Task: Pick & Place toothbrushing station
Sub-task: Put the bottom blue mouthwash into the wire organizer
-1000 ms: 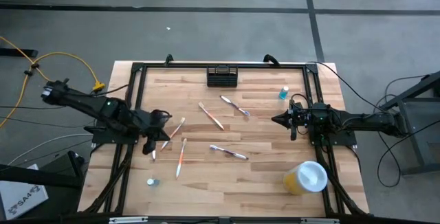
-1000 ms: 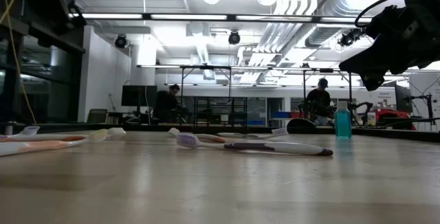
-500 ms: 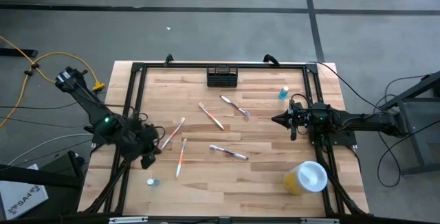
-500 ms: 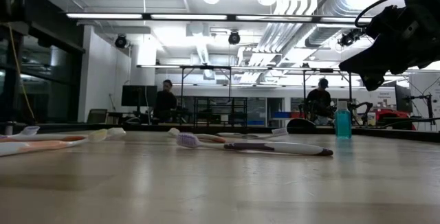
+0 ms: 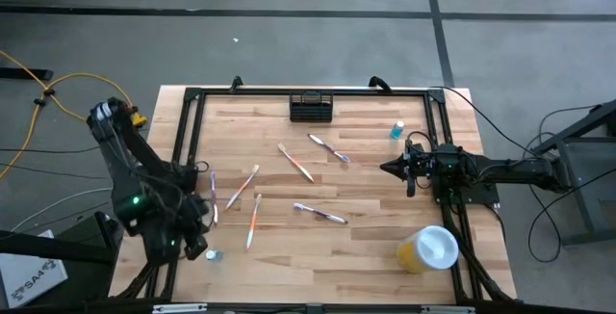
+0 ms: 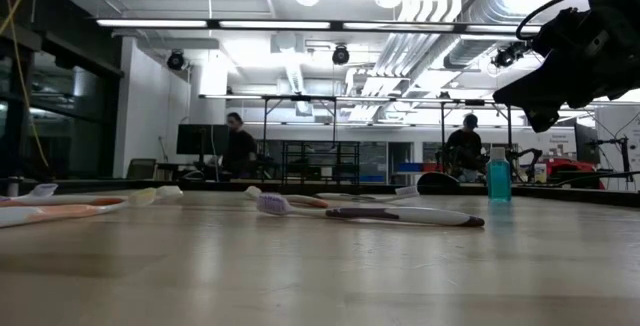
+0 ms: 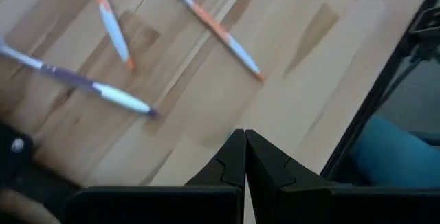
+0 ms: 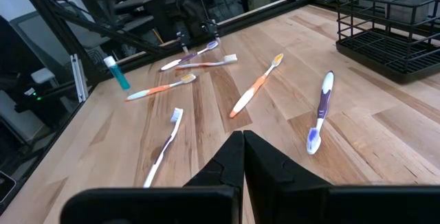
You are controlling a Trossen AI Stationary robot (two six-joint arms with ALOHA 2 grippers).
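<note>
1. Toothbrushing station (image 5: 311,107): a black slotted caddy at the middle of the counter's (image 5: 366,237) far edge, just inside the black frame rail. Nothing touches it. In the right wrist view it shows as a black wire rack (image 8: 395,42).
2. Nearest the station: an orange-and-white toothbrush (image 5: 295,162) and a purple-and-white toothbrush (image 5: 329,147), both lying loose on the wood, a little toward the near side from the station.
3. Farther from the station, about mid-counter: another purple toothbrush (image 5: 320,214); left of that, an orange toothbrush (image 5: 254,220) and a pale orange one (image 5: 243,186); one more brush (image 5: 214,198) lies close to the left arm.
4. Small blue bottle (image 5: 397,131) stands to the right of the station, near the right frame rail.
5. Yellow cup with a white lid (image 5: 428,248) sits at the near right corner, well apart from the station.
6. A small blue bottle with a white cap sits at the near left, far from the station.
7. Right gripper (image 5: 387,169): jaws pressed together, empty, hovering above the counter right of and nearer than the station; one blue bottle is beyond the gripper.
8. Left gripper (image 7: 245,152): jaws closed tight, empty, at the near left edge, farthest from the station, with the scattered toothbrushes lying between.
</note>
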